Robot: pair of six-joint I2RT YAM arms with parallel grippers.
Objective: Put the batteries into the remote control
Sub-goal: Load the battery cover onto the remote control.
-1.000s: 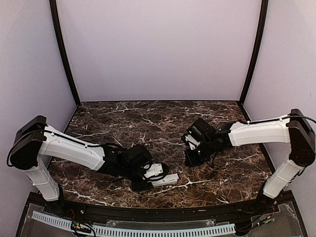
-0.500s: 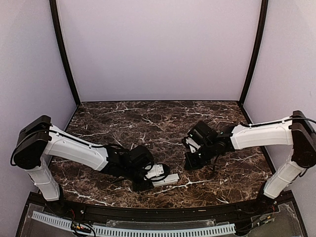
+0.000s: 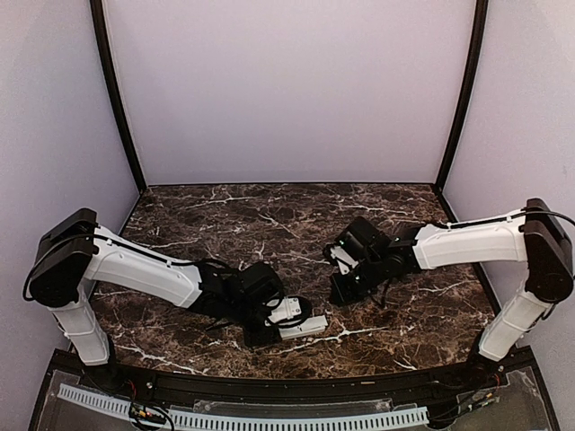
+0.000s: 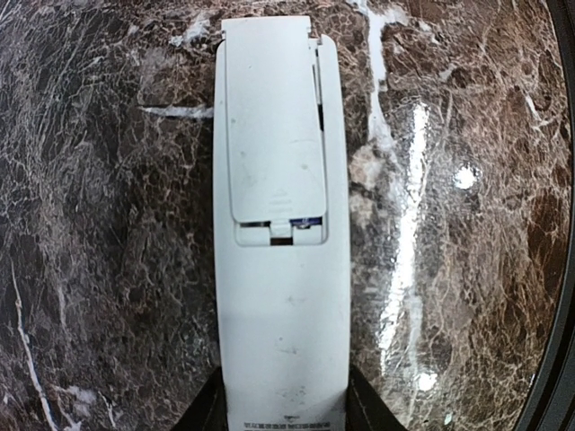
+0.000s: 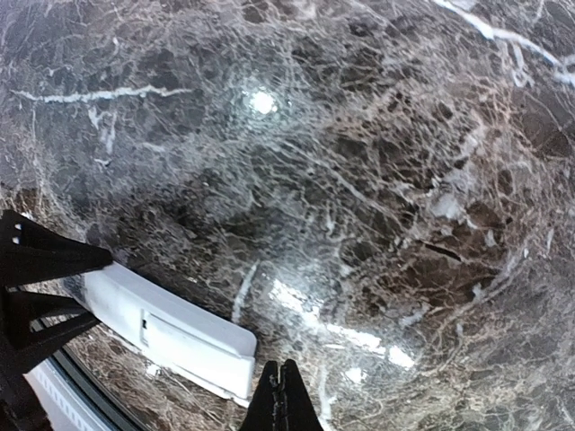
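Roughly left-right, remote control (image 4: 281, 296) back-up.

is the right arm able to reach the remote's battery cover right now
Probably yes: the cover faces up and bare, the left gripper grips only the remote's other end, and the shut right gripper hovers nearby.

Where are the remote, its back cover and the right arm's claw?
remote control (image 4: 283, 314): left wrist view, plain lower back.
battery cover (image 4: 274, 117): left wrist view, middle of the lid.
right gripper (image 5: 281, 373): right wrist view, closed fingertips.
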